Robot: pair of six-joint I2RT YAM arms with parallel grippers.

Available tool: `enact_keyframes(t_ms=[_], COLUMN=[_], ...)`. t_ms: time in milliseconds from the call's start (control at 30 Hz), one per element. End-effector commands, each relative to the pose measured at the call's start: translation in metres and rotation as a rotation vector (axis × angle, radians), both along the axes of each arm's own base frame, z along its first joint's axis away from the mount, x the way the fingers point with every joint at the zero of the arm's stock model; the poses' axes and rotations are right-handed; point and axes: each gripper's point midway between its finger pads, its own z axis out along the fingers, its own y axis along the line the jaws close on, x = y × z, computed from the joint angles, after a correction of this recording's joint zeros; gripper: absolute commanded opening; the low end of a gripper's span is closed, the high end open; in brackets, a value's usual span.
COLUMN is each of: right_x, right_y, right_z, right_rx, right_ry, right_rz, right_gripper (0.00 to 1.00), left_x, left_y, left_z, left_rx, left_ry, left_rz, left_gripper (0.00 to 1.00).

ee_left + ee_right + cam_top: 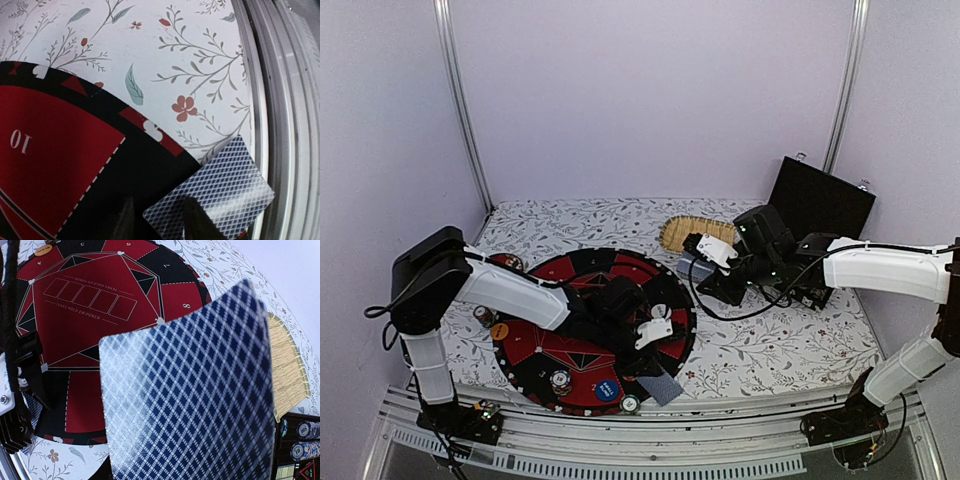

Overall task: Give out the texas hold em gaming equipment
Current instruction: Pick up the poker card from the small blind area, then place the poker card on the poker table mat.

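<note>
- The flat card (215,200) lies back up at the near edge of the mat (60,150). It is partly on the mat and partly on the table (200,60).
- The left pincer (157,216) hangs just over it. Its fingers (192,217) stand a little apart with nothing between them. One finger covers a bit of the flat card.
- The held card (190,390) is up in the air, right in front of the right wrist camera, with its back showing.
- The right pincer (705,256) is part shut on it. It is just past the far right side of the mat, near the straw tray (692,230).
- I cannot tell if that is one card or a few stacked together.
- Some chips are out on the rim of the mat. A blue chip (607,390) and a white chip (630,403) sit near the flat card. A pale chip (560,380) is a bit to the left. An orange chip (499,331) is on the left side.
- More chips (306,430) sit in the black case (820,200) on the far right.
- I think the job is only partly done. One seat has a card and a few seats have chips.
- The seats marked 7 and 8 show no card. The row of boxes in the middle of the mat shows none either.
- What is left, I think, is to put the held card down at a seat, then give out more cards and chips around the mat.
</note>
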Motion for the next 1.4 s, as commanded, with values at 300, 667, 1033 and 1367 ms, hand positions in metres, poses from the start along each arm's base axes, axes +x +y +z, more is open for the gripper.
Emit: enact_keyframes(t_ms=[300,667,1033,1367], right_x=[0.000,0.001,0.001,0.000], right_y=[-0.004,-0.004,-0.001,0.001], right_z=[0.011,0.011,0.012,0.013], right_rx=[0.016,0.014,0.022,0.032], right_ry=[-0.022,-0.024,-0.024,-0.018], right_rz=[-0.006,-0.007,0.001,0.008], right_gripper=[0.40,0.40,0.40,0.40], left_x=[-0.033,0.003,0.046,0.071], left_y=[0.011,0.014,0.071,0.210], left_z=[-0.010,0.067,0.110,0.100], left_rx=[0.053,-0.153,-0.257,-0.114], left_ry=[0.037,0.030,0.015,0.106], left_rz=[-0.023,0.265,0.617,1.207], left_gripper=[0.00,0.00,0.00,0.00])
